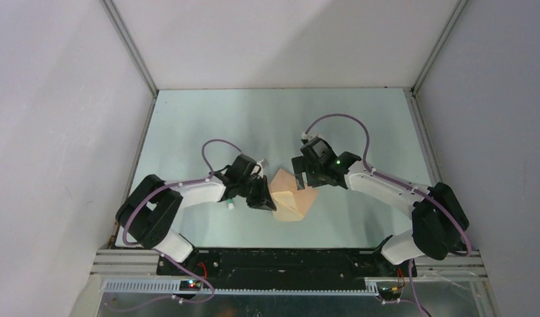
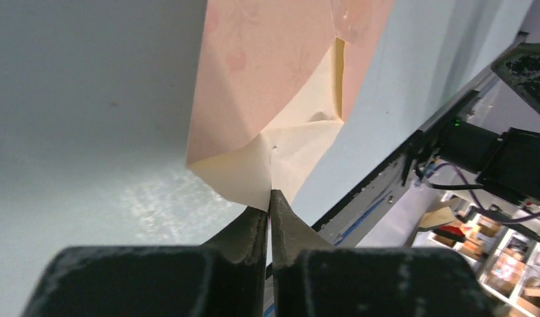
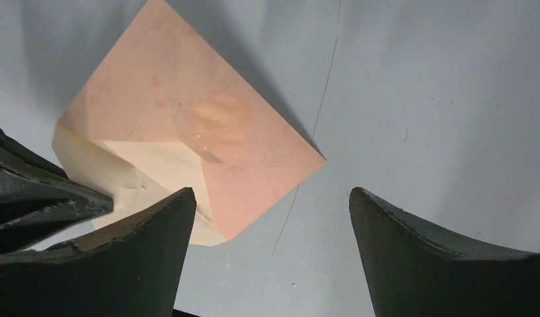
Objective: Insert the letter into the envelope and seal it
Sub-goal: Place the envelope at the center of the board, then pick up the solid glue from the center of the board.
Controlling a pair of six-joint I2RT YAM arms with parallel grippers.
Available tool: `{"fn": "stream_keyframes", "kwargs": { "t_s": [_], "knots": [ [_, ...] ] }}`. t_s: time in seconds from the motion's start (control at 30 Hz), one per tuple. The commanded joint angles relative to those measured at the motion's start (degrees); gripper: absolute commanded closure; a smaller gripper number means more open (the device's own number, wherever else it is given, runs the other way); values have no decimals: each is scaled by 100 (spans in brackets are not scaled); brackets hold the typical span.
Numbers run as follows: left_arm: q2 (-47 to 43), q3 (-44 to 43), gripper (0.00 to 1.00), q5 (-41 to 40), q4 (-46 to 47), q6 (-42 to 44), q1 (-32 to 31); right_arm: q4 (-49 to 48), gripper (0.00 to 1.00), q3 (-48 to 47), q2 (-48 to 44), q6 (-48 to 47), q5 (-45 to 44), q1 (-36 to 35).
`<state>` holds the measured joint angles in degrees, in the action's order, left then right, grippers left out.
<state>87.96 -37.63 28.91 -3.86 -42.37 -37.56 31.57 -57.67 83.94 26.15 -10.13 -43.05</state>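
Observation:
The envelope (image 1: 292,200) lies on the table between the two arms, peach-tan outside with its pale cream flap (image 2: 254,175) turned up at its left end. My left gripper (image 1: 266,200) is shut on the tip of that flap, and its fingertips pinch the cream paper in the left wrist view (image 2: 270,198). My right gripper (image 1: 301,177) is open and empty above the envelope's far right edge. In the right wrist view its jaws (image 3: 270,211) stand wide apart over bare table, with the envelope (image 3: 207,125) up and to the left. No separate letter sheet shows.
The pale green table (image 1: 207,125) is walled by white panels at the left, right and back. The black base rail (image 1: 280,261) runs along the near edge. The left gripper's fingers (image 3: 42,198) reach into the right wrist view at the left.

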Motion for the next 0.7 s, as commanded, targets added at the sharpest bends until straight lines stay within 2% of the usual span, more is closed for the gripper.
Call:
{"fn": "stream_keyframes", "kwargs": {
  "t_s": [0.0,0.03,0.1,0.13,0.17,0.23,0.37,0.43,0.47,0.53,0.6,0.67],
  "knots": [
    [-379,-610,83,-108,-933,550,348,75,12,15,55,319,176,78],
    [-466,-665,78,-298,-1221,610,391,105,13,17,45,371,168,87],
    [-910,-834,51,-545,-1662,802,545,144,14,11,-6,410,143,121],
    [-1021,-961,45,-637,-1816,928,582,155,15,17,-44,418,134,134],
    [-1245,-1025,34,-802,-2083,992,669,169,15,12,-62,428,145,171],
    [-1555,-1246,27,-985,-2440,1124,817,173,17,17,-119,445,228,250],
    [-2162,-1308,26,-1795,-2992,1004,1302,10,19,156,-378,615,821,576],
    [-2352,-1292,26,-2830,-3420,717,1487,-100,19,243,-559,700,929,678],
    [-2375,-1314,26,-3649,-3640,474,1514,-139,19,263,-622,726,1015,698],
    [-2340,-1353,25,-4327,-4115,353,1538,-139,19,291,-767,776,1112,718],
    [-2280,-1264,24,-4361,-4169,323,1541,-120,19,296,-852,805,1144,719],
    [-2255,-1058,22,-4055,-3879,328,1534,-105,19,290,-904,804,1169,725]
  ]
}}
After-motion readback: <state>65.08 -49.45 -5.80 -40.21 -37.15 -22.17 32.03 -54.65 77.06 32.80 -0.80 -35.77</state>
